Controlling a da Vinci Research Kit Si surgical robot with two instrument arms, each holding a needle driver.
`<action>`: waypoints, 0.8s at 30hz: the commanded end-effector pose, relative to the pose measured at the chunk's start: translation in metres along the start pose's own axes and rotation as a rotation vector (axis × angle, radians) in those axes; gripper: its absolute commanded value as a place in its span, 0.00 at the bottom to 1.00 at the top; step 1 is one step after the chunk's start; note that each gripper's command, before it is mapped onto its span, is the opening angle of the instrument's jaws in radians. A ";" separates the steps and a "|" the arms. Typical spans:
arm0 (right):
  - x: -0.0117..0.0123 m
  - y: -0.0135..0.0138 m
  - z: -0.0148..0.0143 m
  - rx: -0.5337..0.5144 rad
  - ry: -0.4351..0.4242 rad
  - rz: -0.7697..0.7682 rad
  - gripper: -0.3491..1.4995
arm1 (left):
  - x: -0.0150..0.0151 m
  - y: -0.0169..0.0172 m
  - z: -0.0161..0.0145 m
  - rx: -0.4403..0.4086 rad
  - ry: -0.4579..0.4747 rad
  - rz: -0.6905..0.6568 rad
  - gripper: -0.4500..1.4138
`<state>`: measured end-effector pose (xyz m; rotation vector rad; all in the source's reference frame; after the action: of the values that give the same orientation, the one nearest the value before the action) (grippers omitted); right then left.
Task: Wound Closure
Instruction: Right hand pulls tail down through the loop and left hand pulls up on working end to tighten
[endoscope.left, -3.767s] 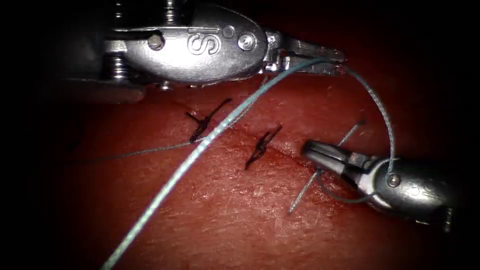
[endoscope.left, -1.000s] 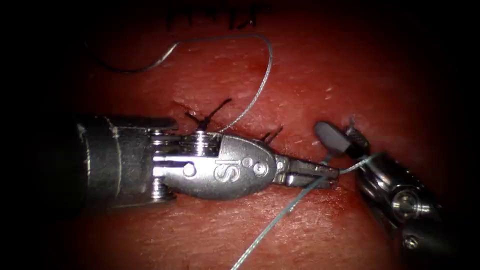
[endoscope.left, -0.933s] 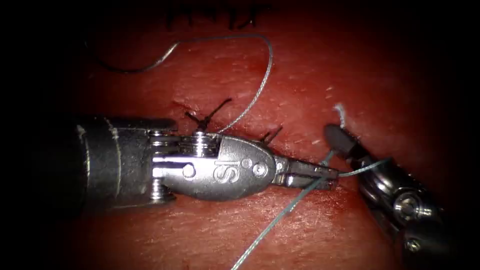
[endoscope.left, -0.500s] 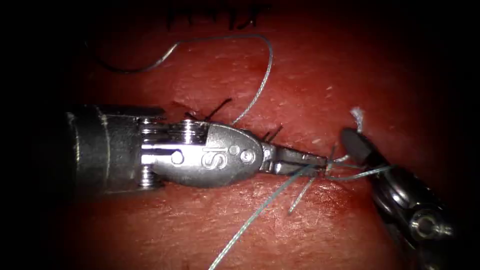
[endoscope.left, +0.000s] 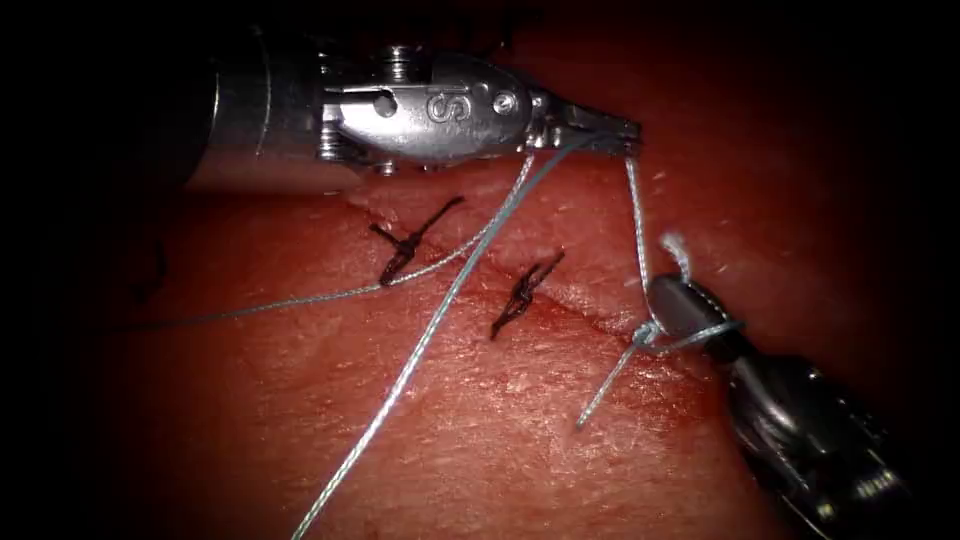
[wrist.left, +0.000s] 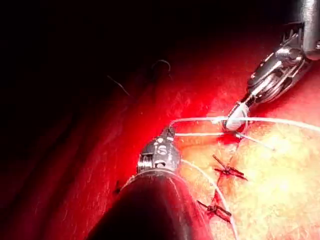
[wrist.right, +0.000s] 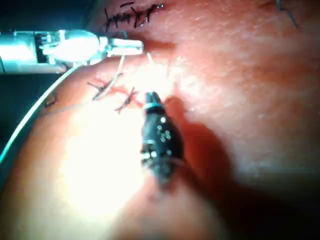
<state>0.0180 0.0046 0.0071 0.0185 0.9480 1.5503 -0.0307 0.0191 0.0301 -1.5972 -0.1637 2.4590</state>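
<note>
Thread (endoscope.left: 636, 215) stretched tight above the cut (endoscope.left: 590, 318).
Left tool (endoscope.left: 620, 135) clamped on thread; right tool (endoscope.left: 672, 300) clamped on its short end; needle unseen.

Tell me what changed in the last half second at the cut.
The left end effector moved up and away from the cut, shut on the thread, drawing it taut from the knot forming beside the right end effector, which holds the short frayed thread end. The two finished stitches and the tissue are unchanged.
</note>
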 end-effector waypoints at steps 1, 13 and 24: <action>-0.0013 -0.0007 0.0001 0.018 -0.006 -0.034 0.00 | -0.0001 -0.0009 0.0010 0.002 0.001 -0.001 0.00; -0.0034 -0.0038 -0.0026 0.155 -0.020 -0.337 0.00 | 0.0007 -0.0080 0.0024 0.031 -0.006 -0.032 0.00; -0.0052 -0.0045 -0.0016 0.213 -0.023 -0.459 0.00 | -0.0005 -0.0124 0.0055 0.088 -0.011 -0.034 0.00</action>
<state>0.0216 -0.0006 0.0054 -0.0315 1.0161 1.0152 -0.0337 0.0310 0.0353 -1.5287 -0.0820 2.4153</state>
